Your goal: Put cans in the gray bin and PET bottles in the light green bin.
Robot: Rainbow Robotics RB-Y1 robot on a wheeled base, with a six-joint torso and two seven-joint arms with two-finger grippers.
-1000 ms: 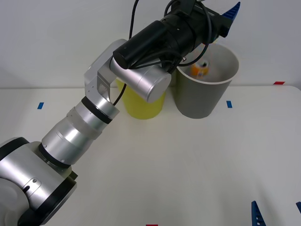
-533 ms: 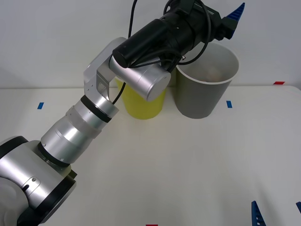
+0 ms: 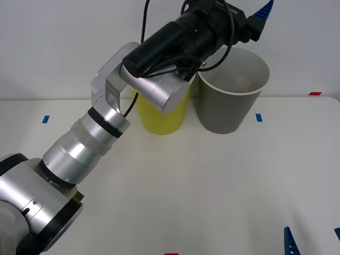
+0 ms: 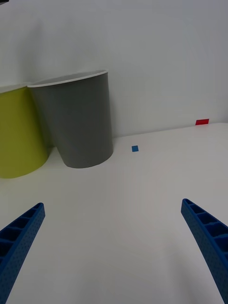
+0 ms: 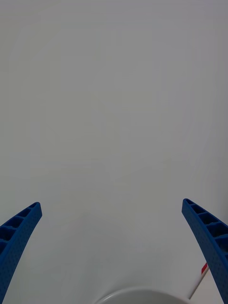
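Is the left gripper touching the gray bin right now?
Apart. The left wrist view shows the left gripper open, both fingers spread against bare wall, with the gray bin rim below and clear of them.

Gray bin (image 3: 228, 109) upright beside light green bin (image 3: 162, 118).

The left gripper (image 5: 114, 251) holds its blue jaws spread above the gray bin's white rim (image 5: 137, 295), facing a pale wall (image 5: 114, 95).

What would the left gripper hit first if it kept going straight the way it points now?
Probably the white wall behind the gray bin. The open left gripper points past the rim; depth is unclear.
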